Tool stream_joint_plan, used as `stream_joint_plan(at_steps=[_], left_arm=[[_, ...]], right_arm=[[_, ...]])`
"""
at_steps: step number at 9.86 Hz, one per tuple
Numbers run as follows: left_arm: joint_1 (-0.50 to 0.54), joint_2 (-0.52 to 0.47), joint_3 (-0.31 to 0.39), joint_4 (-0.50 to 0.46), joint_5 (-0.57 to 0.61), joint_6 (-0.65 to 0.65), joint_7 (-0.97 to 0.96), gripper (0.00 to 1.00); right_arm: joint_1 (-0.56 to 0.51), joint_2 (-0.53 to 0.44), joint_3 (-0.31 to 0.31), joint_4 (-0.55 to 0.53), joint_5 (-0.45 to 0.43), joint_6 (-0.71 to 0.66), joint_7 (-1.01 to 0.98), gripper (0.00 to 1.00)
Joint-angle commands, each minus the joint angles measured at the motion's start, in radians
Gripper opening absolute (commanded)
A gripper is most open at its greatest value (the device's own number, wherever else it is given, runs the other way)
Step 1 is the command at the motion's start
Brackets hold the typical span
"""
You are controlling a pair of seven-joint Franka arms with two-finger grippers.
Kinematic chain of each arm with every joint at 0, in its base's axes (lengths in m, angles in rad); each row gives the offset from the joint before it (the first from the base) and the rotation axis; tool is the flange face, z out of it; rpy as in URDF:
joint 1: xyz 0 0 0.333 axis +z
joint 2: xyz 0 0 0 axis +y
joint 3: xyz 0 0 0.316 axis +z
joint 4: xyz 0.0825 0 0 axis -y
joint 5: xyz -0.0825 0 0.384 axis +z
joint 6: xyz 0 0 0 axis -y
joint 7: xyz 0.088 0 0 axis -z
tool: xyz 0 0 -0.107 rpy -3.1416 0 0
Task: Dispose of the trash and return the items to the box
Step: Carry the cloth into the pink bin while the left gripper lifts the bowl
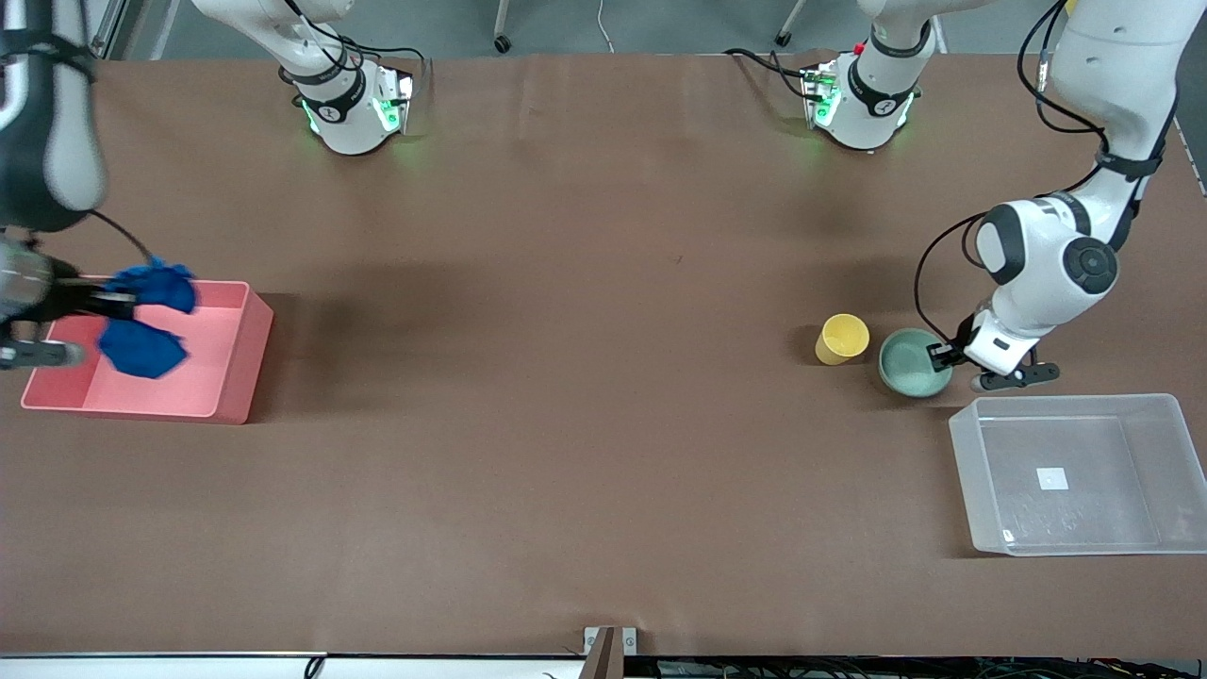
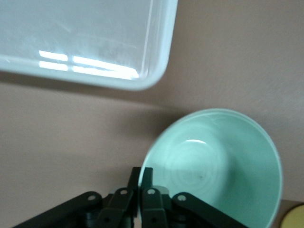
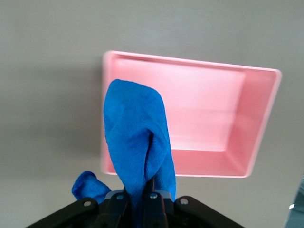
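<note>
The blue cloth (image 1: 146, 321) hangs from the right gripper (image 1: 113, 302), whose fingers are clenched on it, over the pink bin (image 1: 236, 363) at the right arm's end of the table; the right wrist view shows the cloth draped down from the jaws with the open bin beneath it, so the trash looks to be on the point of being dropped but is not yet let go. At the left arm's end the mint-green bowl (image 1: 913, 361) sits on the table with the left gripper (image 1: 943, 356) pinched on its rim, one finger inside and one outside as the left wrist view shows, and the bowl has not been lifted. The yellow cup (image 1: 841, 338) stands just beside the bowl, toward the right arm's end, untouched. The clear box (image 1: 971, 471) lies near the bowl, nearer to the front camera, with only a white label (image 1: 1052, 478) on its base and nothing in it. My judgement is that the task is in its early part: the trash is nearly dealt with, and both items are left to go into the box. The table (image 1: 585, 424) is covered in a plain brown surface, and both arm bases stand along its edge farthest from the front camera, with grey floor and cables showing past them.
</note>
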Motion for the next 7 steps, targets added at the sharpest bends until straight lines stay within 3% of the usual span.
stream_joint_plan(at_steps=[1, 3, 5, 6, 7], left_arm=[[-0.004, -0.094, -0.003, 0.074, -0.008, -0.187, 0.018, 0.0], [0.0, -0.084, -0.009, 0.302, -0.007, -0.437, 0.055, 0.0], [0.008, -0.002, -0.008, 0.514, -0.003, -0.559, 0.122, 0.0], [0.008, 0.057, -0.003, 0.598, 0.003, -0.564, 0.15, 0.0], [0.019, 0.135, 0.006, 0.701, 0.02, -0.564, 0.202, 0.0]], right_arm=[[-0.004, 0.001, -0.063, -0.147, -0.003, 0.193, -0.111, 0.02], [-0.017, 0.047, -0.091, -0.294, 0.015, 0.438, -0.156, 0.03], [-0.025, 0.143, -0.091, -0.345, 0.067, 0.57, -0.159, 0.09], [-0.024, 0.173, -0.091, -0.355, 0.101, 0.593, -0.161, 0.24], [-0.022, 0.187, -0.091, -0.353, 0.104, 0.6, -0.161, 0.58]])
